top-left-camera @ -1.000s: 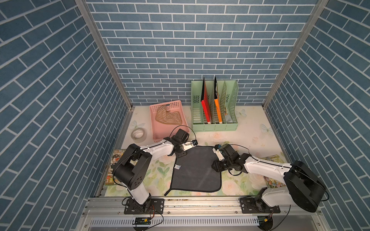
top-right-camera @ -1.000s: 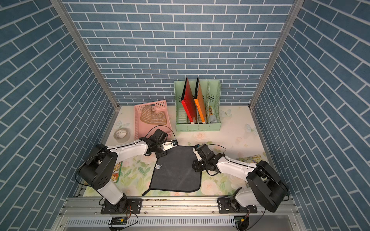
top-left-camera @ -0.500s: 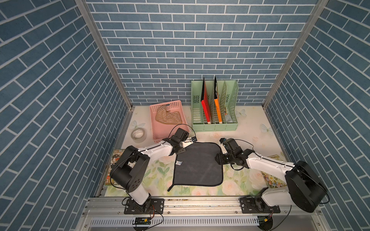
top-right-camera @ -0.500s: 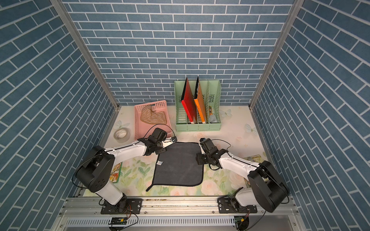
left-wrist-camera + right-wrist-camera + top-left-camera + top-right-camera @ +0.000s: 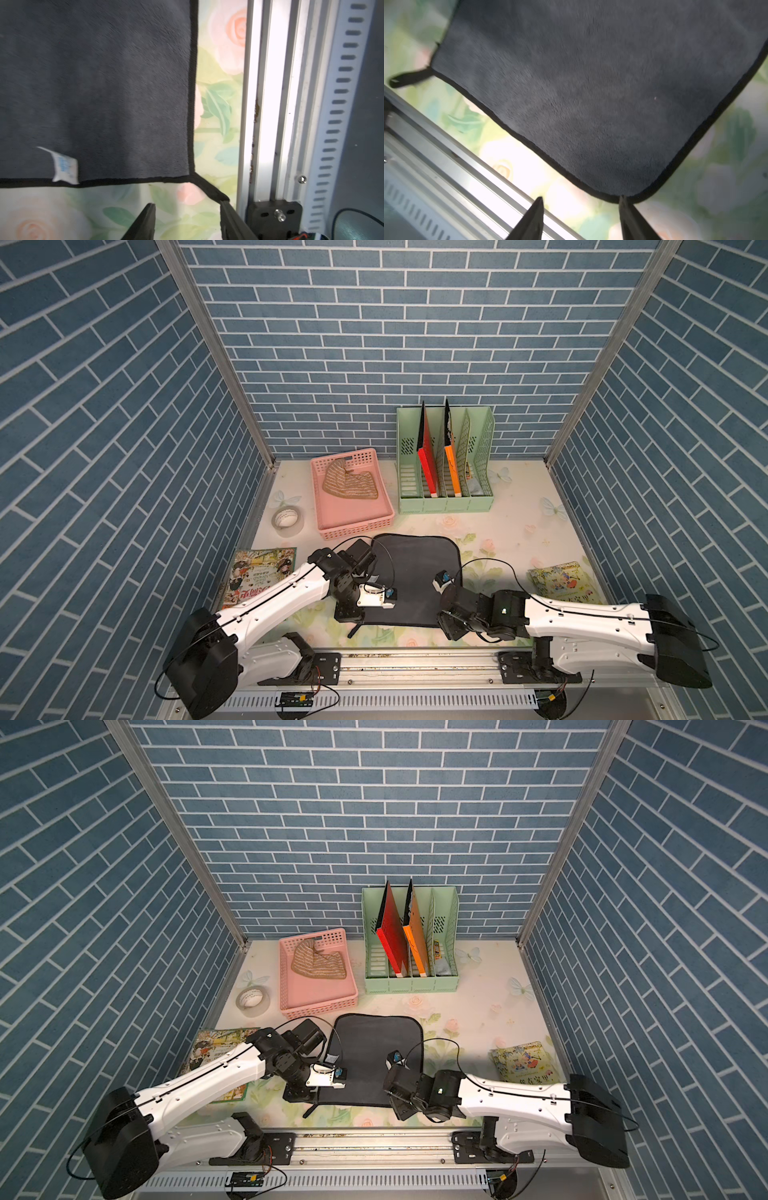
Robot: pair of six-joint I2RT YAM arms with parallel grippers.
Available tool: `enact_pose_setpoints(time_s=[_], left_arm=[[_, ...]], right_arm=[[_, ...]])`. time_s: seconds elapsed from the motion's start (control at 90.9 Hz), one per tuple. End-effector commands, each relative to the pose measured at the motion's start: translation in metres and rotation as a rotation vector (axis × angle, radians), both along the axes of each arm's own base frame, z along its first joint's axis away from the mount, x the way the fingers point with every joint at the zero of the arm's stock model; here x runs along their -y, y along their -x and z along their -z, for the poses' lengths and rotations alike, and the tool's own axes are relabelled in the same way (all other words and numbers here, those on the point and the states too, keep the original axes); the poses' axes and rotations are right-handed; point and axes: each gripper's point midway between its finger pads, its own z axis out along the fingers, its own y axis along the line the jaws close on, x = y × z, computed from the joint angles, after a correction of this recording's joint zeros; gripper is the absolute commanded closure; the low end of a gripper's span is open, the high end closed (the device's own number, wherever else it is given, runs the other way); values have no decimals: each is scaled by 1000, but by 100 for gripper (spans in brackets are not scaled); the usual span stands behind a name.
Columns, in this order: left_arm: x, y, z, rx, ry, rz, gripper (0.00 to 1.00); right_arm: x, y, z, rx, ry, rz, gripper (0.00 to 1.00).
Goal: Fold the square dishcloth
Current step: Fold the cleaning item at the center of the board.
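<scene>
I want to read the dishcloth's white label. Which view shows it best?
The left wrist view: the label is large there, though blurred, at the dishcloth hem. In a top view the label is a mere speck; the right wrist view misses it.

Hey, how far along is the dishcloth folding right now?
Done: the grey dishcloth lies spread flat on the table, no fold in it. In hand: the left gripper and right gripper sit at its two near corners, jaws open, gripping nothing. Left: likely pinch those corners, carry them over to the far edge, then any further folds.
</scene>
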Motion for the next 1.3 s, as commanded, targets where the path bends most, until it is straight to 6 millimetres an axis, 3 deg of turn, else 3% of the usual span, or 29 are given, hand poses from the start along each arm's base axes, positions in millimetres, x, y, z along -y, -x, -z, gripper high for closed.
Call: enact_pose_setpoints(time_s=[0.0, 0.286, 0.517, 0.627, 0.759, 0.869, 1.089, 1.287], left_arm=[[-2, 19, 2, -78, -22, 27, 46], [11, 8, 29, -2, -106, 108, 47], [3, 7, 54, 36, -181, 157, 48], [0, -1, 60, 84, -202, 160, 51], [0, -6, 64, 117, -201, 154, 61], [1, -9, 56, 129, -200, 158, 75], [5, -1, 15, 72, -185, 192, 100], [-1, -9, -7, 93, -209, 205, 100]], right_arm=[[17, -2, 11, 12, 105, 55, 43], [9, -3, 34, 23, 162, -27, 44], [11, -11, 43, 32, 163, 0, 48], [17, -14, 50, 25, 169, 14, 57], [19, -17, 52, 12, 178, 20, 85], [18, -16, 43, 8, 178, 15, 100], [18, -8, 20, -22, 182, -35, 100], [14, -8, 4, -54, 179, -87, 100]])
